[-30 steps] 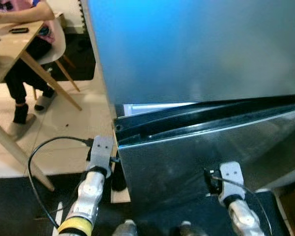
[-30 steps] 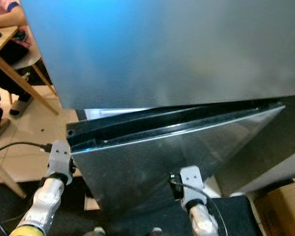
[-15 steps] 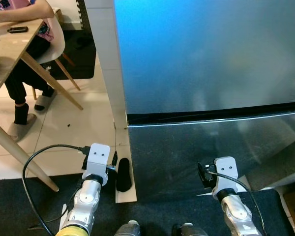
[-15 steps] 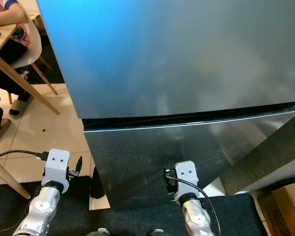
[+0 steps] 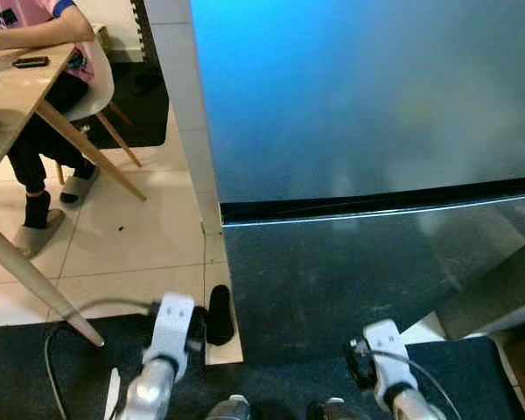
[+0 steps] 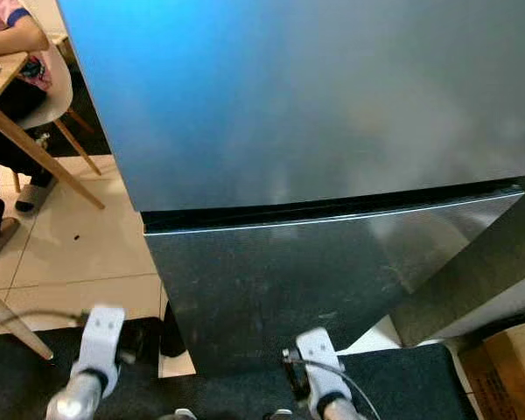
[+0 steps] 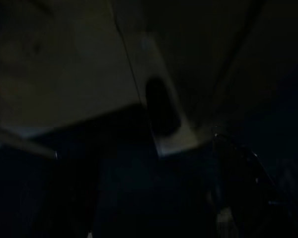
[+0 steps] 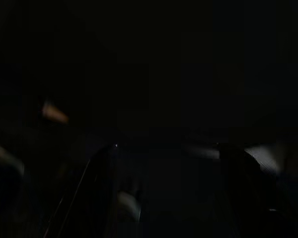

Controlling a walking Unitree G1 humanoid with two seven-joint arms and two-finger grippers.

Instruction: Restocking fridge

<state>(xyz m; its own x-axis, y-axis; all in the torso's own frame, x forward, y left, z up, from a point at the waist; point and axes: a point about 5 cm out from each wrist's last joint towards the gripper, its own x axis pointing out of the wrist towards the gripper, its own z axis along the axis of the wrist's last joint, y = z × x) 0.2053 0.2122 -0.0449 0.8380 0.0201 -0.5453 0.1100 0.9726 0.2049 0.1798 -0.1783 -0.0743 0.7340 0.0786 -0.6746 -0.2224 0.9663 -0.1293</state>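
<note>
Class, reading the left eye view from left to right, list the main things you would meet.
Wooden table → seated person → black slipper → fridge.

Pale beige floor tiles meet a dark carpet mat below. At left, a light wooden table on slanted legs; a person sits on a white chair beside it.
</note>
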